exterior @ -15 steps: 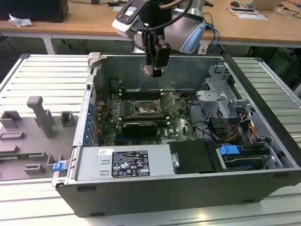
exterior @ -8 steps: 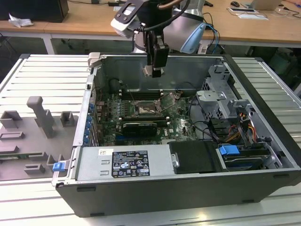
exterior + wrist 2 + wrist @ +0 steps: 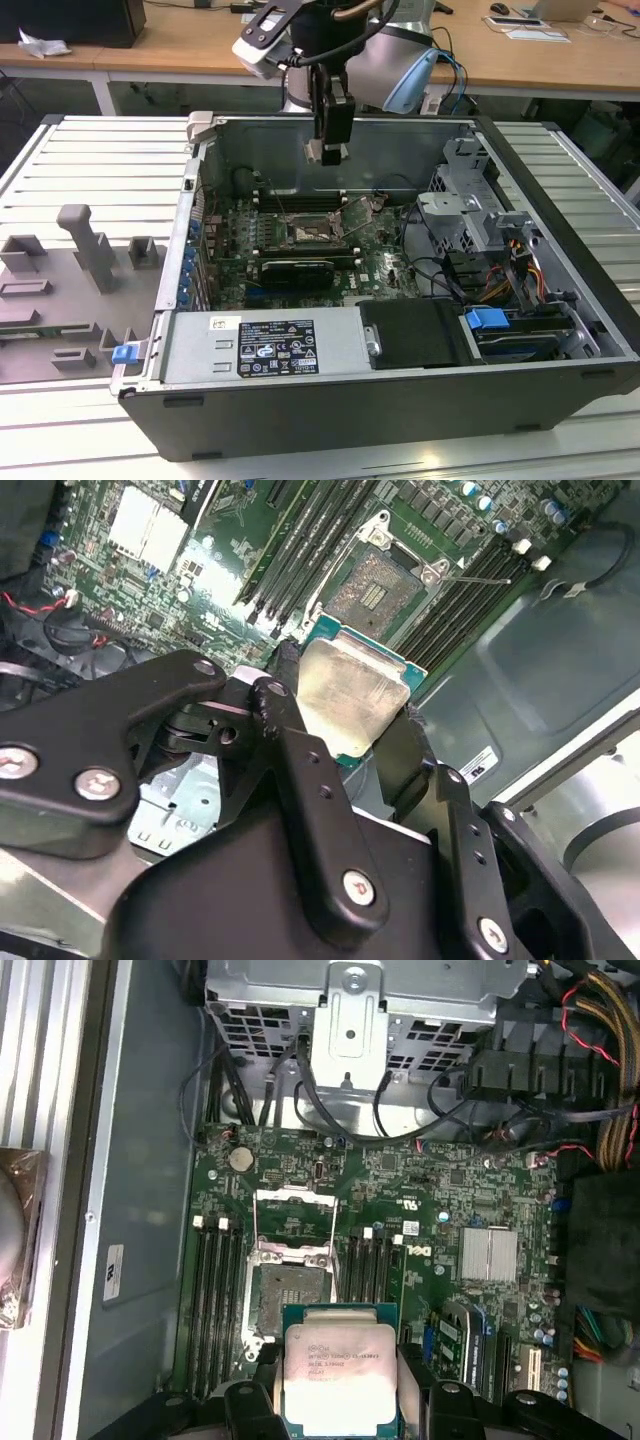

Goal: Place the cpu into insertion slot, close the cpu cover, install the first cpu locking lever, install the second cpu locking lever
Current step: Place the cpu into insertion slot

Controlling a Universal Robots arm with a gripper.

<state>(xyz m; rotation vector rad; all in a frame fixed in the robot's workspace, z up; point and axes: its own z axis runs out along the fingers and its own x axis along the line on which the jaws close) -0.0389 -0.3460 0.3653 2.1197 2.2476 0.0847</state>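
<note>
Gripper [image 3: 330, 150] hangs over the far side of the open computer case [image 3: 400, 420] in the exterior view, jaws clenched on the cpu [image 3: 339, 1372] by two opposite edges, and we note it held above the motherboard [image 3: 420, 1190], apart from the uncovered insertion slot [image 3: 288, 1295], whose cpu cover [image 3: 292, 1193] stands raised.

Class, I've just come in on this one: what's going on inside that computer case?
The end effector holds the cpu by its edges above the open computer case. On the green motherboard below, the insertion slot is empty and the cpu cover is swung open. The chip is not yet seated.
</note>
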